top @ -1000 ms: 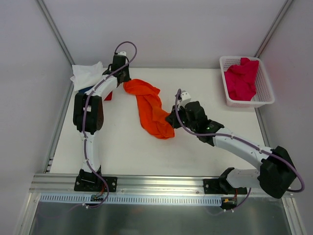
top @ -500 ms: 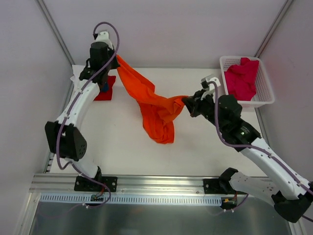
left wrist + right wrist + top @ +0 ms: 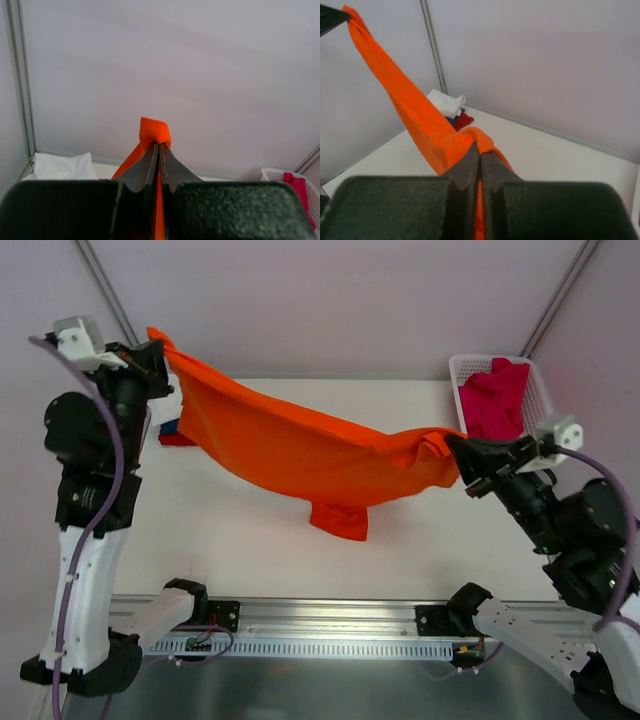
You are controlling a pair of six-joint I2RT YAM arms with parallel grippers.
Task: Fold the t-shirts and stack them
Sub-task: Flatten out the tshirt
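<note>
Spreading step, by the look of it. At 10 o'clock, left jaws clenched on one corner of the orange t-shirt (image 3: 300, 455), raised high. Stretched from there across the air above the tabletop (image 3: 250, 550), sagging mid-span, with a flap drooping toward 6 o'clock. At 3 o'clock, right jaws clenched on the opposite edge. Next, probably: lowering flat without bunching, then folding. Bright, soft, creased.
</note>
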